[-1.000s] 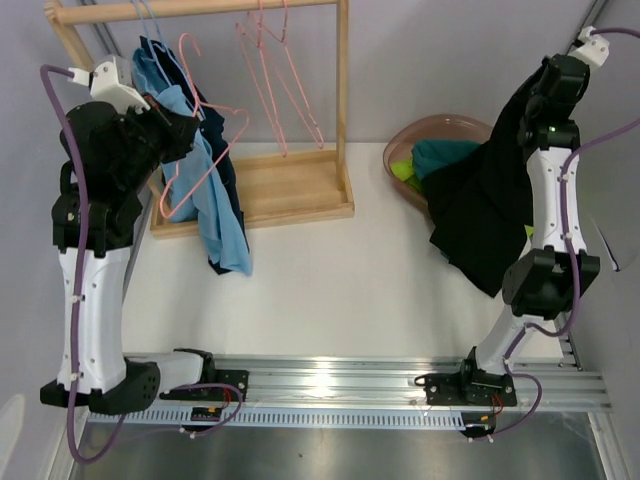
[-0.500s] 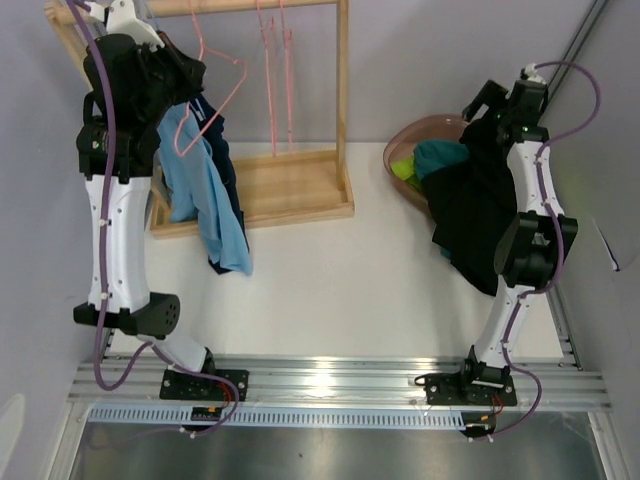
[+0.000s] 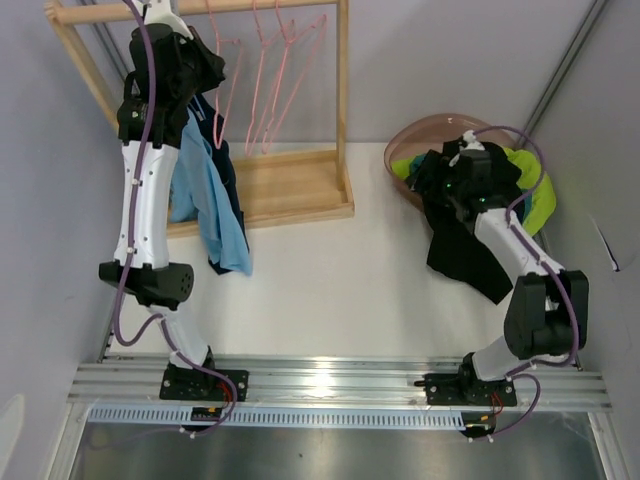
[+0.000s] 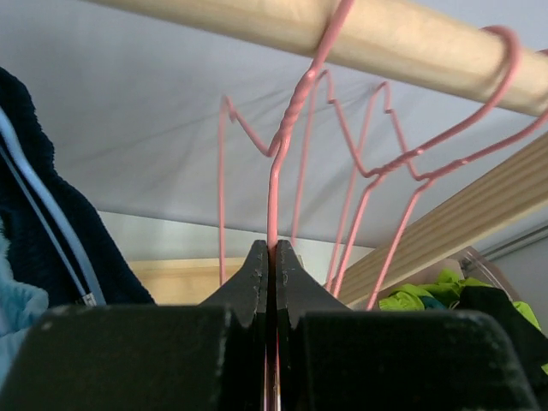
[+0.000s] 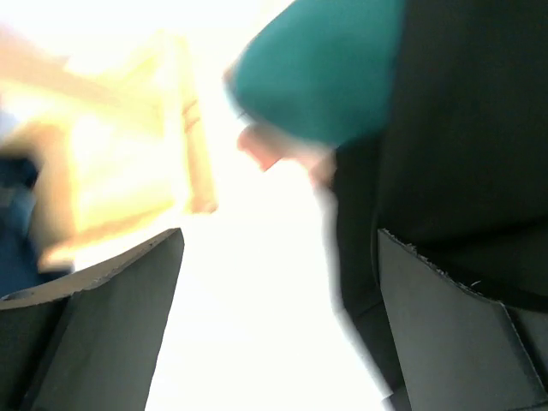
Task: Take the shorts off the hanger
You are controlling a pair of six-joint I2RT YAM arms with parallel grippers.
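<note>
**Top view:** 3 shorts are judged done. The black shorts (image 3: 465,250) are draped over the basket (image 3: 420,125) rim, under the right gripper (image 3: 432,178), and the lime green shorts (image 3: 535,200) lie beside it. 2 remain: the light blue shorts (image 3: 230,240) and navy shorts (image 3: 228,185) hang below the left gripper (image 3: 207,65).

**Left wrist view:** The fingers are seen pressed together on a bare pink hanger (image 4: 274,197), just under the wooden rod (image 4: 385,34). This pinch is unreadable from above.

**Right wrist view:** Blurred. The fingers are spread with nothing between them. The teal shorts (image 5: 317,68), mostly hidden from above, are shown beyond the fingertips.
</note>
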